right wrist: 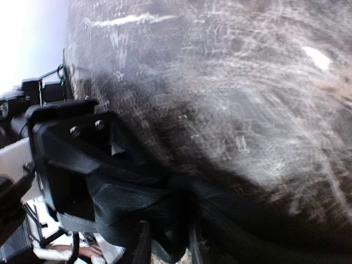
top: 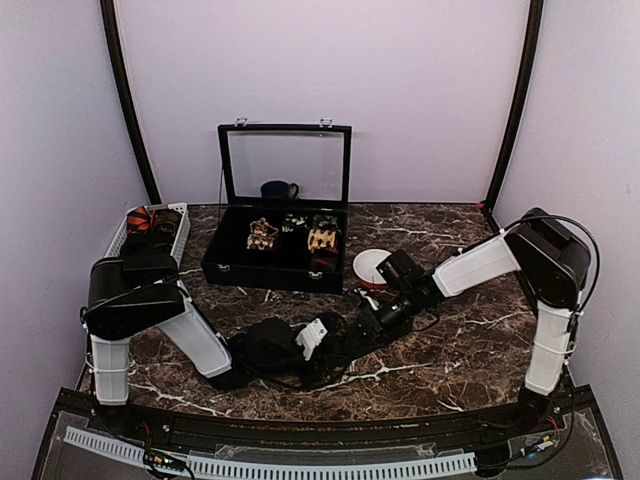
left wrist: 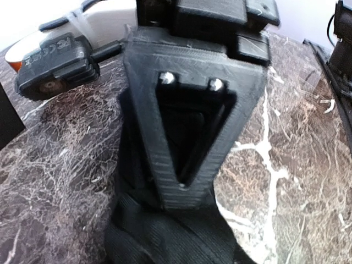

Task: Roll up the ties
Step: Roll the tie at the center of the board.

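Your top view is bright and sharp. Your right wrist view is blurry, the desk (right wrist: 231, 82) smeared, with white glare top left.

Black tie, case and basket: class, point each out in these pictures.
Black tie (left wrist: 165, 236), left wrist view, bunched fabric at the bottom.
Case (top: 265, 277), top view, front wall.
Basket (top: 117, 235), top view, left rim.

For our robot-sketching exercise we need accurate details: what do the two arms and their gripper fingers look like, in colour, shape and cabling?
The left arm and right arm both have white tubular links joined by bulky black joint housings. A thin black cable loops past the right arm's upper joint. The fingers are black ribbed plastic with a triangular cut-out and two silver screws.
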You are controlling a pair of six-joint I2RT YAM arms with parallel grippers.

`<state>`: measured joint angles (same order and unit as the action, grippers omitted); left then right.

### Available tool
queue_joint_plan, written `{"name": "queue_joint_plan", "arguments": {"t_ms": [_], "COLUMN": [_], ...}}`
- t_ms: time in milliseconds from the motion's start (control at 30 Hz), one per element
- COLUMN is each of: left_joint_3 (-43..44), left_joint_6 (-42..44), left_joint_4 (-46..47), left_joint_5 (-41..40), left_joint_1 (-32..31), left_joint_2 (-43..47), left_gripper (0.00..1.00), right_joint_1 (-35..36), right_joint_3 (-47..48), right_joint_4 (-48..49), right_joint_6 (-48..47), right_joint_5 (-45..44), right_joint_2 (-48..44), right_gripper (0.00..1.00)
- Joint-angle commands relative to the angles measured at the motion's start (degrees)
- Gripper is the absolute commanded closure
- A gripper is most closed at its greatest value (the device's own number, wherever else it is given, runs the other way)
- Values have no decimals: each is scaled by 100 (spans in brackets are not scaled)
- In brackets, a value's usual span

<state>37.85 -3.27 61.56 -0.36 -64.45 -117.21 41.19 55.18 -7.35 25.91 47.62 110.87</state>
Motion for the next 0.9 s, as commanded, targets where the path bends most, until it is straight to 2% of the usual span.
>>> {"name": "queue_joint_plan", "arguments": {"t_ms": [0,67,233,400,600,767,867], "left_joint_3": [-15,51,117,228,258,296,336], "left_joint_6": [327,297,110,98,134,91,110], "left_joint_4": [-1606,-2042,-2502,-2667,-2740,-2790,-2816], "left_joint_5": [-392,-489,-496,-408,-342,-395,-374], "left_joint_1": [-33,-48,-90,-103,-109,-103,-106], "left_joint_2": [365,447,523,480,479,488,480], "left_gripper": [61,61,62,61,61,61,61], "right_joint_1": [-41,-41,-19,200,334,342,364], "right_joint_3": [-7,15,282,680,881,892,894], "right_joint_4": [-761,-805,-904,-903,-1012,-1135,-1172], "right_joint_6": [42,169,302,353,215,24,-64], "right_joint_5": [-877,-819,-595,-311,-309,-197,-249], "right_joint_2": [-214,-472,-767,-584,-201,-25,51], "right_gripper": [67,60,50,48,60,62,75]}}
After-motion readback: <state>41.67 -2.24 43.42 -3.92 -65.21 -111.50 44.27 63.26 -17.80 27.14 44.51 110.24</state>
